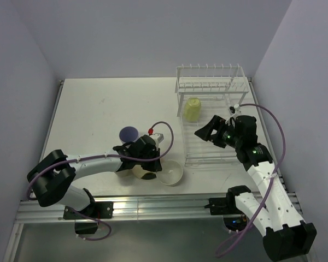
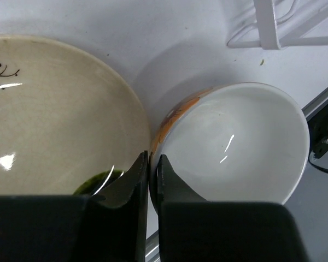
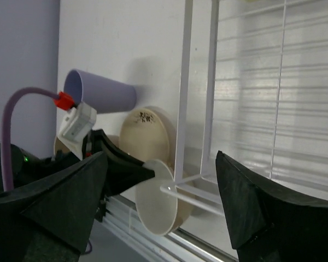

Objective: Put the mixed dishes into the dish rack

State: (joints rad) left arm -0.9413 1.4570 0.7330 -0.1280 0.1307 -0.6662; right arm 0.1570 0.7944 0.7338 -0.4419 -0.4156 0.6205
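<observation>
My left gripper (image 1: 157,164) (image 2: 152,158) is shut on the near rim of the small white bowl (image 1: 171,174) (image 2: 240,147), which rests on the table beside the cream plate (image 1: 138,172) (image 2: 54,120). The lavender tumbler (image 1: 129,134) (image 3: 101,93) stands behind my left arm. The pale yellow-green mug (image 1: 192,109) sits inside the white wire dish rack (image 1: 210,161) (image 3: 210,109). My right gripper (image 1: 205,132) (image 3: 161,155) is open and empty above the rack's near left part. The plate (image 3: 147,136) and bowl (image 3: 158,204) also show in the right wrist view. The tan tumbler is hidden under my left arm.
The rack's upright prongs (image 1: 210,76) rise along its far end. A corner of the rack (image 2: 268,27) shows just beyond the bowl. The table's metal front rail (image 1: 153,207) runs close to the bowl. Purple walls close in the left, back and right sides.
</observation>
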